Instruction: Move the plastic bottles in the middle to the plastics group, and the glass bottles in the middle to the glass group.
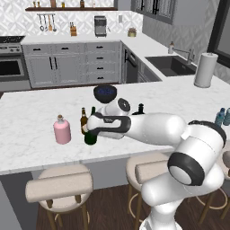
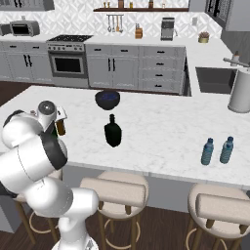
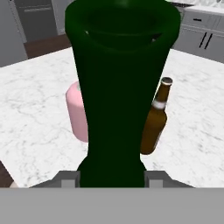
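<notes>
1. Left base view: the green wine bottle (image 1: 90,134) stands on the counter (image 1: 27,134) just beside the brown beer bottle (image 1: 83,120), with the pink bottle (image 1: 62,130) near on the other side. It looks to have reached the glass group. The gripper (image 1: 93,127) is at this bottle. The black squat bottle (image 1: 140,108) peeks out behind the arm, well apart from that group. Two pale-blue bottles (image 1: 223,116) stand close together at the far right edge.

2. Right base view: the black squat bottle (image 2: 113,131) stands alone mid-counter, near a dark bowl (image 2: 107,99); I judge it is left to move. The two pale-blue bottles (image 2: 217,151) stand side by side, so the plastic part seems done.

3. Hand view: the green wine bottle (image 3: 118,87) sits between the two fingertips (image 3: 65,180), which are partly closed against its sides, so the hand grips it. The pink bottle (image 3: 77,111) and beer bottle (image 3: 155,120) stand just behind it.
</notes>
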Robot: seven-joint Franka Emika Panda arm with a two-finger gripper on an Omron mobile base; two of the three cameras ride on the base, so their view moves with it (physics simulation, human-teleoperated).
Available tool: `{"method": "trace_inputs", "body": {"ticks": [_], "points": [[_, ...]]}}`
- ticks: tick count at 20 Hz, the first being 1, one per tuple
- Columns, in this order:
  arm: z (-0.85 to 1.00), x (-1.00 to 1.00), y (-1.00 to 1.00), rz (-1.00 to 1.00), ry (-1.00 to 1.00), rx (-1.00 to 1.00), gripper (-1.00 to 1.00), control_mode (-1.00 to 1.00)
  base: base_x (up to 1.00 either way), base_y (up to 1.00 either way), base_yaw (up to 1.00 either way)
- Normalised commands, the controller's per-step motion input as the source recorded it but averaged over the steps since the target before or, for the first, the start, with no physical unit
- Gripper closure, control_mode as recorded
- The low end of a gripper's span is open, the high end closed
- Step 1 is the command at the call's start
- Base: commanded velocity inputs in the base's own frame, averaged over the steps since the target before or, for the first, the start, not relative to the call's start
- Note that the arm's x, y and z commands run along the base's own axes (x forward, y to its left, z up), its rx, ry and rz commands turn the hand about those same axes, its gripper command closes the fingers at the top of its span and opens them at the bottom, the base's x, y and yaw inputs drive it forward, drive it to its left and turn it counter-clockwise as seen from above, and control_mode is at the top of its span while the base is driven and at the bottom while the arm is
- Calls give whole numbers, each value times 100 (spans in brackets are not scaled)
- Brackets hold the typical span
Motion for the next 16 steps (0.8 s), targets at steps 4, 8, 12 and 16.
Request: {"method": "trace_inputs", "body": {"ticks": [4, 8, 12, 16], "points": [[0, 12, 10, 3, 0, 0, 100, -100, 0, 0, 0], [0, 18, 13, 2, 0, 0, 100, -100, 0, 0, 0], [0, 13, 12, 1, 0, 0, 100, -100, 0, 0, 0], [0, 17, 11, 1, 0, 0, 100, -100, 0, 0, 0]]}}
